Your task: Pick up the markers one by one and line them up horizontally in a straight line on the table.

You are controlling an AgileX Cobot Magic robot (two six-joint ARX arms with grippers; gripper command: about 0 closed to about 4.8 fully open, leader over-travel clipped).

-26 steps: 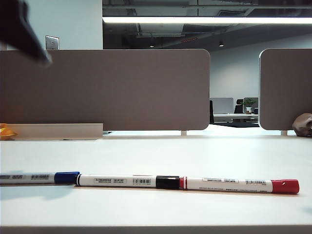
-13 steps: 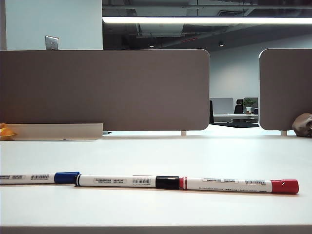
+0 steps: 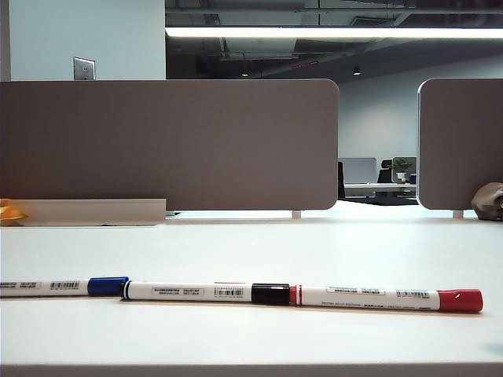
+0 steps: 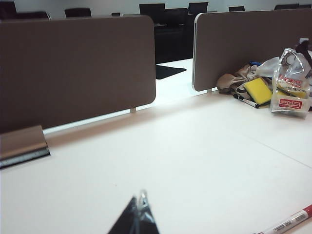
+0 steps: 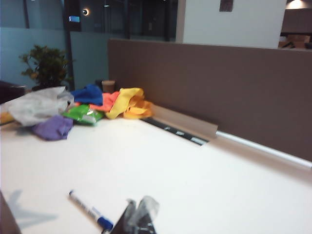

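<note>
Three markers lie end to end in a row near the front edge of the white table (image 3: 251,251): a blue-capped marker (image 3: 55,287) at the left, a black-capped marker (image 3: 196,292) in the middle and a red-capped marker (image 3: 385,298) at the right. Neither gripper shows in the exterior view. In the left wrist view my left gripper (image 4: 140,197) hovers shut and empty, with the red marker's end (image 4: 290,223) off to one side. My right gripper (image 5: 140,201) is shut and empty too, high above the table.
Grey-brown divider panels (image 3: 169,145) close off the back of the table. A heap of cloth, a yellow sponge (image 4: 258,90) and a plastic bag (image 4: 291,85) lies at one far corner. Coloured cloths (image 5: 119,102) and bags (image 5: 39,105) lie at the other.
The dark arm part at the upper left of the exterior view has left the frame, and its shadow by the blue marker is gone. The markers have not moved.
</note>
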